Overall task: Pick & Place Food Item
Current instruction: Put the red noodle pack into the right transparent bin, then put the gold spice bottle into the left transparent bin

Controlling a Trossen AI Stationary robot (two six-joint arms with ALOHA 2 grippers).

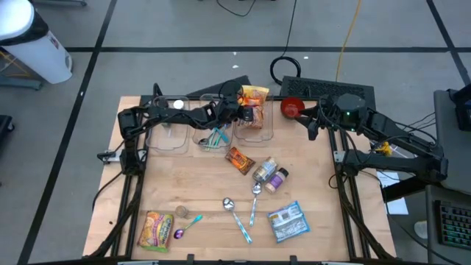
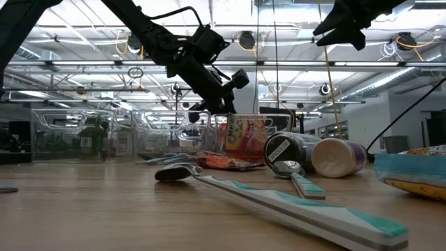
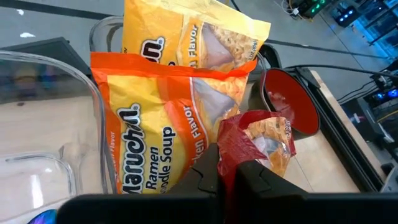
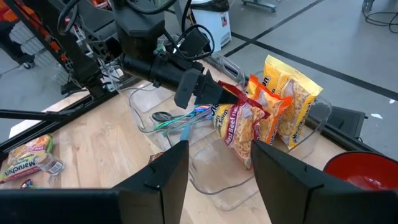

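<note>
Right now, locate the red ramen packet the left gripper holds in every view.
High view: red ramen packet, over the rightmost clear bin.
Low view: hidden behind the gripper; cannot tell.
Left wrist view, between the fingers.
Right wrist view, centre.
Shared landmark: yellow ramen packets.

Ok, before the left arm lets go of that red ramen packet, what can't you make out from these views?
- Bin floor under the red ramen packet: partly hidden in the right wrist view by the right gripper's fingers.
- Left end effector fingertips: cut off at the left wrist view's edge.
- Small purple item: too small in the high view.
</note>
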